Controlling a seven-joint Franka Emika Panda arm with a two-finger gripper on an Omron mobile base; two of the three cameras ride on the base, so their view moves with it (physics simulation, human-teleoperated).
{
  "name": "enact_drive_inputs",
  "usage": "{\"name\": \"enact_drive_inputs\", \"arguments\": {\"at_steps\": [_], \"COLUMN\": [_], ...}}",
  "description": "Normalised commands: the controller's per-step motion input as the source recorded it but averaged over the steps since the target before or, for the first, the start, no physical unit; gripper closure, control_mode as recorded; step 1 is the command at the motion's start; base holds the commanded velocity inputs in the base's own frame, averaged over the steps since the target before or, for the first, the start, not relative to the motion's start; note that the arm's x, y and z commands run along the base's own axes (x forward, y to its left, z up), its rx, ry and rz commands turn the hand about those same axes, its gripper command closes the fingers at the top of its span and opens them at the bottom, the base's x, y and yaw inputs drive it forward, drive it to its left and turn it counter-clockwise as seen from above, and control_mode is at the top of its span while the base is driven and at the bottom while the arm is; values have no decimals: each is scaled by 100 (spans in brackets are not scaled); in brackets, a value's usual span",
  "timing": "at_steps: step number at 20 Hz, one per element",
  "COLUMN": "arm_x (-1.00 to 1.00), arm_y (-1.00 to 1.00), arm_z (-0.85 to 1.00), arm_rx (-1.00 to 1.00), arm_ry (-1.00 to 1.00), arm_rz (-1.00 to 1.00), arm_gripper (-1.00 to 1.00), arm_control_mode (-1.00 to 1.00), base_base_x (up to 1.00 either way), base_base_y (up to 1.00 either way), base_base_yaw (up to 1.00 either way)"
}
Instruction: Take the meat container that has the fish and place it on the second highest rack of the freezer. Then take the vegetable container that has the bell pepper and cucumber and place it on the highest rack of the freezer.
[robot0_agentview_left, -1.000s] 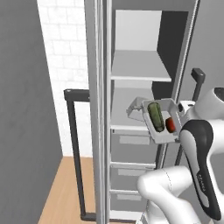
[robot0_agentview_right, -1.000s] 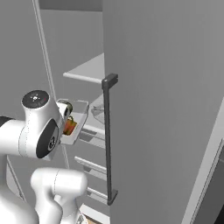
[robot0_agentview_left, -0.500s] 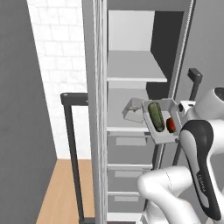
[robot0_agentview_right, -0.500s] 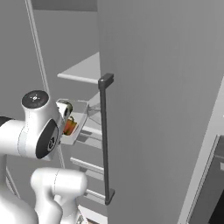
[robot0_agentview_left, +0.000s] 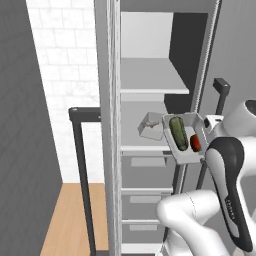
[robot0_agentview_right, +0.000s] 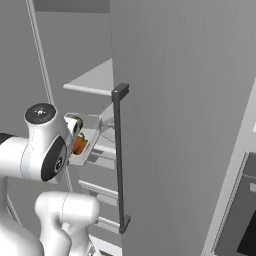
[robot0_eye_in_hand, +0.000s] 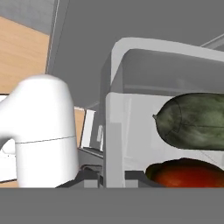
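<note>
view slid right since earlier, tray (robot0_agentview_left: 184, 141) same beside arm | gripper hidden, clamped on tray | pepper (robot0_agentview_left: 195, 143) beside cucumber (robot0_agentview_left: 178, 133)

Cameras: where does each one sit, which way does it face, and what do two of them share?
Left base view: behind-left, facing the freezer shelves; white arm lower right.
Right base view: behind-right, facing the freezer door handle; arm lower left.
Hand view: on the hand, looking into the vegetable container.
Shared: cucumber and bell pepper in the container.
</note>
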Motion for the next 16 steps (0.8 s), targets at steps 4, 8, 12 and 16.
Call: {"name": "enact_drive_inputs", "arguments": {"at_steps": [4, 8, 12, 16], "arm_x": [0, 0, 16, 49], "arm_y": [21, 19, 4, 19], "arm_z": [26, 42, 25, 31], "arm_rx": [-1, -2, 0, 0], "arm_ry": [-21, -19, -12, -10], "arm_rz": [-9, -16, -3, 0], "arm_gripper": [100, 100, 100, 100], "arm_control_mode": [-100, -100, -100, -100], "base_base_x": [0, 0, 0, 0], "base_base_y": [0, 0, 0, 0], "base_base_yaw": [0, 0, 0, 0]}}
